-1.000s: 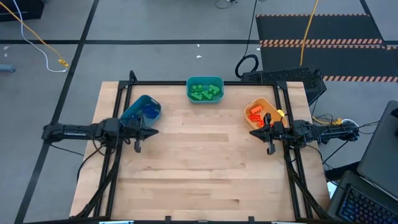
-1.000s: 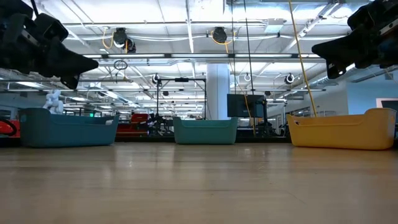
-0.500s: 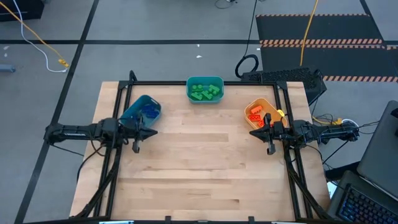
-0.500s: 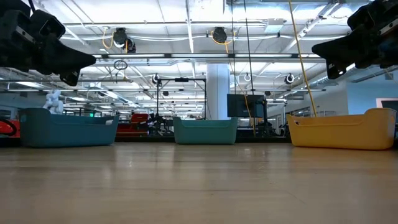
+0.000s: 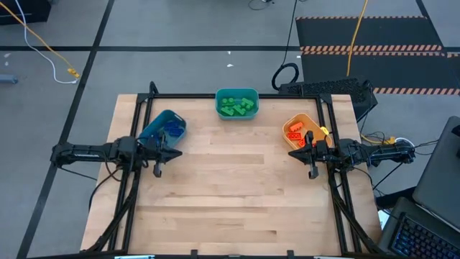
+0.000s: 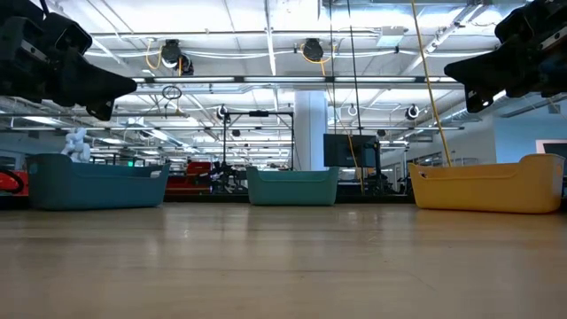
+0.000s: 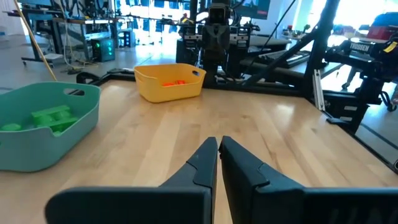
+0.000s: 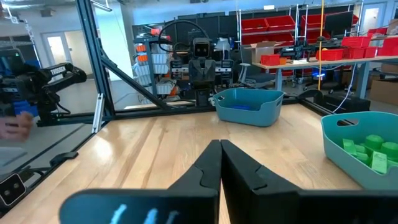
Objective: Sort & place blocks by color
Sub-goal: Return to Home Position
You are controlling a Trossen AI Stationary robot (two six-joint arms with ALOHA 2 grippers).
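Sorting looks done: green blocks [image 5: 237, 108] in teal bin [image 5: 218, 101] at table [image 5: 237, 194] far edge, blue blocks [image 5: 173, 130] in blue bin [image 5: 167, 113], orange blocks [image 5: 295, 133] in orange-yellow bin [image 5: 302, 116]. Clenched, empty: left end effector [image 7: 219, 142] above table beside blue bin, right end effector [image 8: 220, 144] beside orange-yellow bin. Homing, as judged: retract level, high, clear of bin rims. Count: three bins, two arms; blocks per bin too heaped to count.

Pale wooden bench [image 5: 230, 194], blue bin [image 5: 167, 114] at left rear, teal bin [image 5: 218, 103] at middle rear, yellow bin [image 5: 298, 117] at right, well apart
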